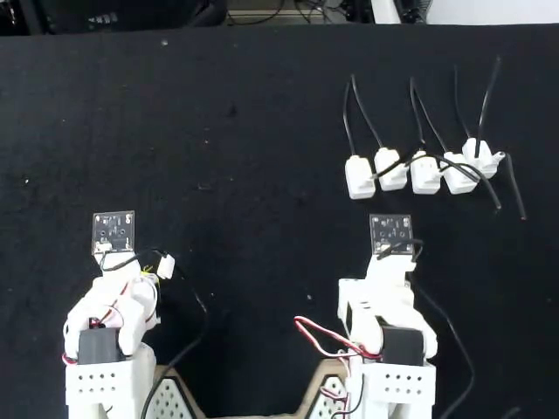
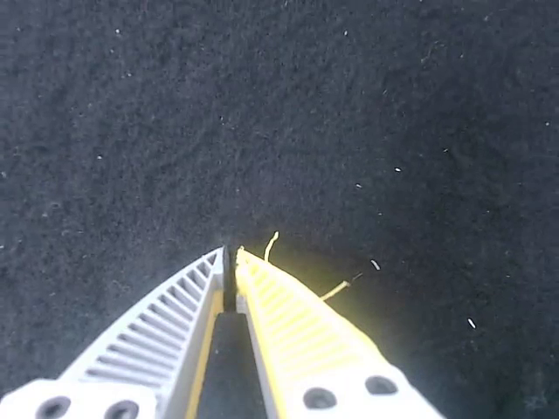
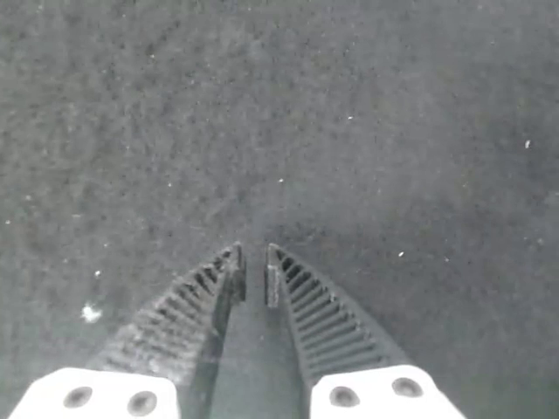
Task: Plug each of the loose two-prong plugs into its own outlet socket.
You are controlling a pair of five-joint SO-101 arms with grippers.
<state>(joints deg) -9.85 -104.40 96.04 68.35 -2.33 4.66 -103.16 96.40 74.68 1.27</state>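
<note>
Several white plug and socket pieces [image 1: 425, 173] lie in a row at the far right of the black table, each with a thin black cable [image 1: 362, 118] running away from it. The rightmost piece [image 1: 482, 159] sits a little behind the others. I cannot tell plugs from sockets here. Both arms are folded back at the near edge, far from the row. My left gripper [image 2: 231, 255] hangs over bare black cloth, its white and yellow fingertips touching. My right gripper [image 3: 253, 264] is likewise over bare cloth, shut to a thin slit with nothing in it.
The left arm [image 1: 113, 301] and right arm [image 1: 389, 301] stand on their white bases at the front edge, with red and black wires beside them. The black cloth [image 1: 227, 131] spreads wide and flat between the arms and the row.
</note>
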